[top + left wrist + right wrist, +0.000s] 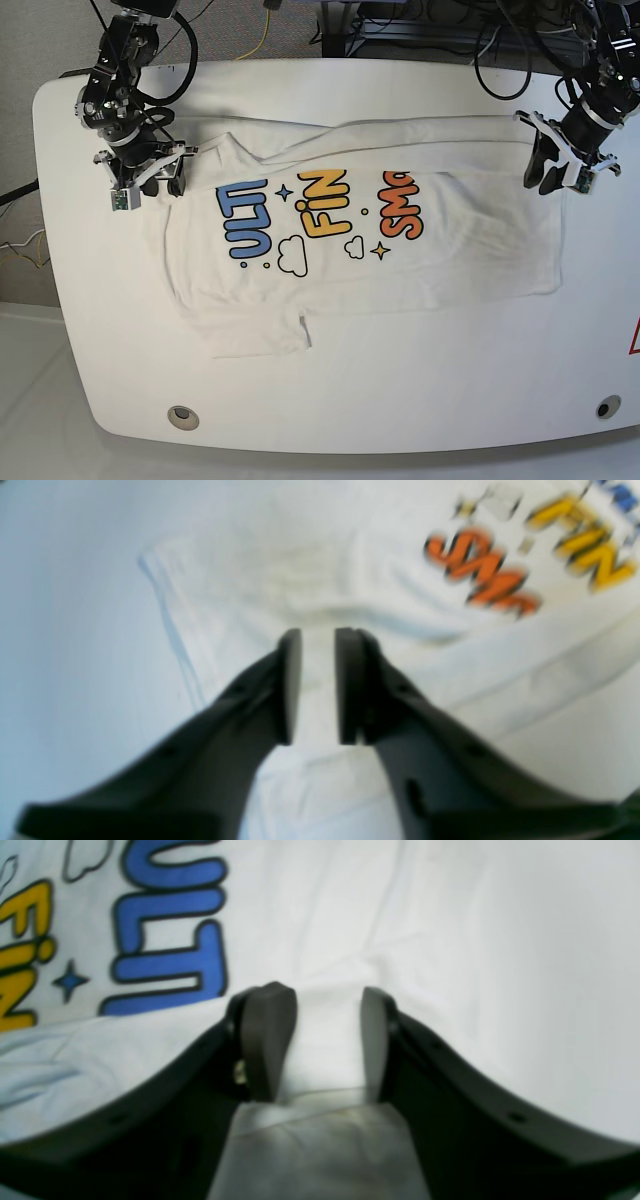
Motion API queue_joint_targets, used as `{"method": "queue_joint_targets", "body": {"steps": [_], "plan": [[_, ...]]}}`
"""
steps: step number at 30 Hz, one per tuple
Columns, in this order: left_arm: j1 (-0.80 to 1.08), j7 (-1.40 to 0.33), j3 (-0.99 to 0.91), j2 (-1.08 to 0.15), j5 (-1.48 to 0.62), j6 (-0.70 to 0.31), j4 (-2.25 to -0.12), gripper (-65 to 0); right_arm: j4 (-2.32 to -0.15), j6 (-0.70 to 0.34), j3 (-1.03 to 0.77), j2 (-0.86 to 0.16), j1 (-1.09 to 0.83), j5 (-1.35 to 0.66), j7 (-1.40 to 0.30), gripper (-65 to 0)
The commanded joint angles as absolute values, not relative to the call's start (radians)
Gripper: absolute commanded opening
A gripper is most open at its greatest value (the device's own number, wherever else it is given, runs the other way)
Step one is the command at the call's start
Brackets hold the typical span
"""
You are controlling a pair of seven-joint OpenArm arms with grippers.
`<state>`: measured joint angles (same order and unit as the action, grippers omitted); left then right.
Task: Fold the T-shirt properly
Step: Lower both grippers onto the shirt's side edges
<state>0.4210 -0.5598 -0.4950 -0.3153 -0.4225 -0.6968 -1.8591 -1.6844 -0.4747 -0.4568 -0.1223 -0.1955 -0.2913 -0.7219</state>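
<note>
We hold the white printed cotton T-shirt (400,270); if our right claw (325,1040), jaws apart around a fold, slips, the edge drops.

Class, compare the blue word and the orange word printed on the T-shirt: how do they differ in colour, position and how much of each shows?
The blue word sits toward the right gripper; the orange word sits toward the left gripper. In the base view the blue word shows four letters, while a fold of the T-shirt covers the orange word's top. Both have black outlines and run sideways across the T-shirt.
</note>
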Motion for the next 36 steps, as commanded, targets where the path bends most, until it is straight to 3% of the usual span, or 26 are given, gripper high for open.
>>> {"method": "queue_joint_targets", "body": {"steps": [1,3,7,17,31,35,36], "plan": [[0.444,-0.511,-0.492,-0.329,-0.393,-0.698,-1.891,-43.5,-1.707,-0.483,-0.466,-0.127,-0.182,-0.3,-0.719,-32.5],[0.458,-0.5,-0.504,-0.326,-0.336,-0.698,-1.911,-30.7,-1.722,-0.484,-0.464,-0.126,-0.169,-0.287,-0.711,-26.4],[0.467,-0.512,-0.527,-0.326,-0.317,-0.698,-1.917,-25.4,-1.727,-0.485,-0.468,-0.127,-0.168,-0.286,-0.713,-25.5],[0.474,-0.594,-0.675,-0.311,-0.389,-0.698,-1.945,-28.9,-1.768,-0.484,-0.476,-0.134,-0.154,-0.294,-0.714,-23.7],[0.466,-0.505,-0.649,-0.314,-0.375,-0.698,-1.914,-22.8,-1.909,-0.485,-0.426,-0.122,-0.121,-0.288,-0.72,-21.9],[0.451,-0.511,-0.638,-0.315,-0.375,-0.698,-1.889,-25.2,-1.892,-0.49,-0.426,-0.125,-0.118,-0.294,-0.727,-24.4],[0.446,-0.494,-0.645,-0.315,-0.373,-0.698,-1.861,-30.2,-1.871,-0.488,-0.437,-0.127,-0.125,-0.301,-0.723,-29.2]]}}
